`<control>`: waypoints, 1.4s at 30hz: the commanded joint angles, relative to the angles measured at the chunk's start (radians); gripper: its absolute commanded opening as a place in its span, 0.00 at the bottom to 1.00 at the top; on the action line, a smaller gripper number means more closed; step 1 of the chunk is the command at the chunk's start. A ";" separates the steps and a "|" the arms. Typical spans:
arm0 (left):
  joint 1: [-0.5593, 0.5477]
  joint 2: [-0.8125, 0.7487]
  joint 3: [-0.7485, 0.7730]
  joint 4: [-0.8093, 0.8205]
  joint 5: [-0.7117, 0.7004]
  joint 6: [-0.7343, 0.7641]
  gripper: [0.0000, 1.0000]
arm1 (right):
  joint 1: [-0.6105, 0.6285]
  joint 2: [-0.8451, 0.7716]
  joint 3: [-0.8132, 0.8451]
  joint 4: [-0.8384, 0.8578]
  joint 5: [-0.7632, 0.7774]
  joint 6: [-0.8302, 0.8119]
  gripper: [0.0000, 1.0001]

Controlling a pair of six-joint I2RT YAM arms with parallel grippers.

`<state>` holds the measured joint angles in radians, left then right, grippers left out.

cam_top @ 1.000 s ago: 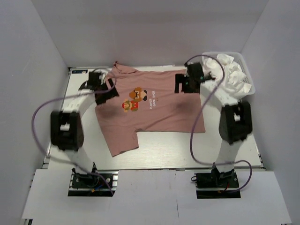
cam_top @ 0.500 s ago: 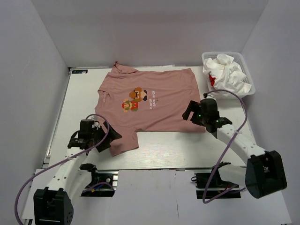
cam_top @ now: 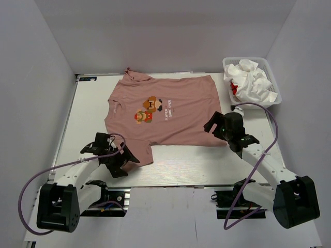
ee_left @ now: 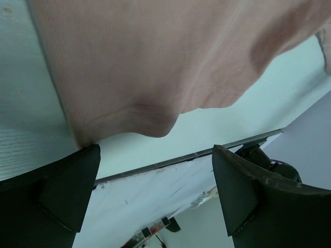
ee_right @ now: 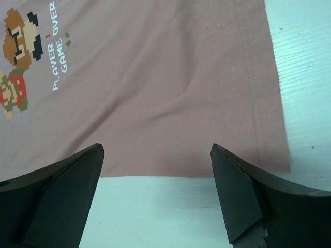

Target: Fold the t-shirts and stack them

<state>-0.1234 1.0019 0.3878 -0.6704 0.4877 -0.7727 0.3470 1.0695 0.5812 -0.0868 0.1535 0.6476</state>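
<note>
The left gripper (ee_left: 155, 152) and right gripper (ee_right: 156, 151) hovered open at the near edge of the pink t-shirt (cam_top: 170, 111); uneven pinches could have skewed the fold.

— How is the light?
— Bright and even, coming from above. The white desk (cam_top: 176, 165) carries only soft shadows under the arms (cam_top: 258, 155).
— Sharpness?
— The overhead view is crisp. In the wrist views the dark fingers (ee_left: 67, 191) look soft-edged (very close to the lens), and the weave of the pink t-shirt (ee_left: 155, 62) is sharp.
</note>
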 commanded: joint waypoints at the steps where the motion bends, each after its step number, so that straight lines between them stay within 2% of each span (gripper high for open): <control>1: -0.007 0.061 0.010 -0.052 -0.093 -0.007 1.00 | -0.002 0.012 -0.001 0.048 0.029 0.004 0.90; 6: -0.016 0.162 0.063 -0.038 -0.208 -0.040 1.00 | -0.003 0.035 -0.007 0.073 0.015 -0.005 0.90; 7: -0.016 0.200 0.097 -0.047 -0.281 -0.040 0.97 | -0.006 0.050 -0.011 0.073 0.008 -0.009 0.90; 13: -0.016 0.336 0.232 -0.135 -0.448 -0.040 0.85 | -0.005 0.087 -0.001 0.076 0.004 -0.026 0.90; 16: -0.016 0.389 0.264 -0.135 -0.459 -0.040 0.69 | -0.008 0.092 0.006 0.064 0.026 -0.034 0.90; 17: -0.016 0.400 0.264 -0.135 -0.459 -0.040 0.57 | -0.005 0.090 0.000 0.055 0.038 -0.032 0.90; 20: -0.016 0.422 0.252 -0.123 -0.449 -0.040 0.41 | -0.012 0.081 -0.012 0.044 0.069 -0.023 0.90; 21: -0.016 0.422 0.252 -0.123 -0.440 -0.040 0.28 | -0.010 0.073 -0.024 0.039 0.072 -0.016 0.90; 22: -0.016 0.422 0.241 -0.110 -0.440 -0.040 0.22 | -0.011 0.063 -0.035 0.036 0.072 -0.009 0.90; 23: -0.016 0.422 0.231 -0.110 -0.431 -0.040 0.05 | -0.009 0.054 -0.041 0.029 0.087 -0.002 0.90; 24: -0.016 0.409 0.230 -0.101 -0.431 -0.040 0.00 | -0.013 0.044 -0.056 0.018 0.090 0.004 0.90; 33: -0.016 0.221 0.203 -0.112 -0.380 -0.031 0.00 | -0.014 -0.071 -0.113 -0.146 0.173 0.055 0.90; 35: -0.016 0.176 0.192 -0.112 -0.356 -0.031 0.00 | -0.016 -0.083 -0.145 -0.140 0.185 0.069 0.90; 42: -0.016 0.156 0.204 -0.150 -0.325 -0.031 0.00 | -0.020 0.024 -0.126 -0.102 0.204 0.095 0.90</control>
<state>-0.1398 1.1831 0.5854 -0.8089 0.1444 -0.8112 0.3336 1.0504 0.4301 -0.1867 0.3145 0.7082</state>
